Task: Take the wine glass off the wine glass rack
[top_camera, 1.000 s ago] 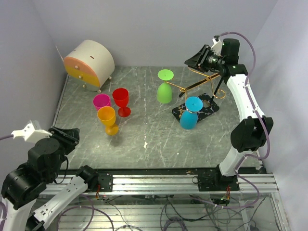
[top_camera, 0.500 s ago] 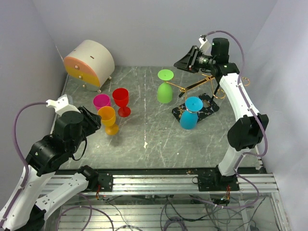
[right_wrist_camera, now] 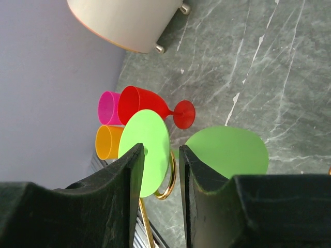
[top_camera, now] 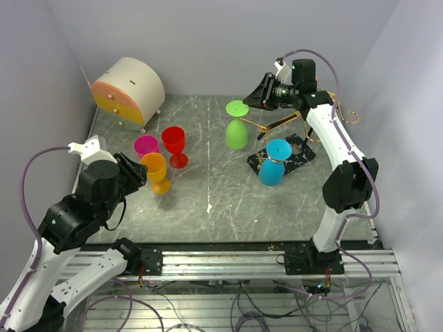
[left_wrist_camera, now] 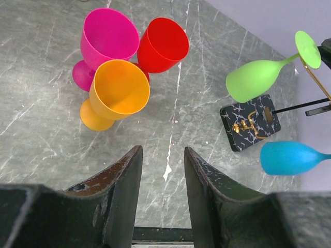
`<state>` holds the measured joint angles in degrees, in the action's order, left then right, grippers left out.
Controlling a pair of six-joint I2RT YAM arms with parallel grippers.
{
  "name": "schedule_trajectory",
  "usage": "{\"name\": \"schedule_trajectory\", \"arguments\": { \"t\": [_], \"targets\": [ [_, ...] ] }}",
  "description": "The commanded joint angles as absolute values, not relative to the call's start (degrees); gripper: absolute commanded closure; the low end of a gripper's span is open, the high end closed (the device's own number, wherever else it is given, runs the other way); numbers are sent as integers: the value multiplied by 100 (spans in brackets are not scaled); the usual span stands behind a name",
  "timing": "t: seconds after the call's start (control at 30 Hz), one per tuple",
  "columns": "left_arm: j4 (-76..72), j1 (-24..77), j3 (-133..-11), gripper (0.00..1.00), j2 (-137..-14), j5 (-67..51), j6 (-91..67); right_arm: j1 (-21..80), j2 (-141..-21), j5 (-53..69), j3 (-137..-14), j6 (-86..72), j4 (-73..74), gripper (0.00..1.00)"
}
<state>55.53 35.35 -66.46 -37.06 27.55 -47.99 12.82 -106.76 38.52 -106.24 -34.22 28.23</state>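
The wine glass rack [top_camera: 303, 153] is hard to read from above. Its thin gold wires fade into the marble table [top_camera: 208, 200], and the right arm crosses its upper branches at the upper right of the frame. The right wrist view shows only one curled gold hook [right_wrist_camera: 168, 182] of it, low in the middle, and the fingers block the rest. In the left wrist view the rack's black base with gold scrollwork [left_wrist_camera: 251, 122] is plain, but its arms run off the right edge, as does the foot of the blue wine glass [left_wrist_camera: 287, 157].

The right gripper [top_camera: 257, 101] has its jaws parted, holding nothing. In its own view the fingers [right_wrist_camera: 123, 175] frame the flat round foot of the green wine glass [right_wrist_camera: 227, 152]. I cannot tell whether either finger touches the foot. The left gripper [left_wrist_camera: 162, 155] is also spread and empty, hanging over bare table at the lower left of the top view.

The green wine glass [top_camera: 237, 133] hangs upside down from a rack arm, centre right in the top view, with its foot up and its bowl down. It is bright, opaque lime. The blue wine glass [top_camera: 271, 171] hangs the same way, just below and to the right of it.

Red [top_camera: 174, 140], magenta [top_camera: 146, 146] and orange [top_camera: 154, 168] glasses stand clustered upright at centre left. A round cream box [top_camera: 129, 90] sits at the upper left.
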Motion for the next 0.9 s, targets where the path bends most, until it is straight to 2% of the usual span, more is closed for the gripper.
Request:
{"name": "schedule_trajectory", "arguments": {
  "t": [0.0,0.87],
  "targets": [
    [5376,3516,-6521,51,-3650,2647,-4773,1326,-10532,3864,-10540,-3298,2752,67],
    [5372,3516,-6173,53,-3507,2540,-4980,1480,-10375,4162,-10582,-3337,2357,70]
  ]
}}
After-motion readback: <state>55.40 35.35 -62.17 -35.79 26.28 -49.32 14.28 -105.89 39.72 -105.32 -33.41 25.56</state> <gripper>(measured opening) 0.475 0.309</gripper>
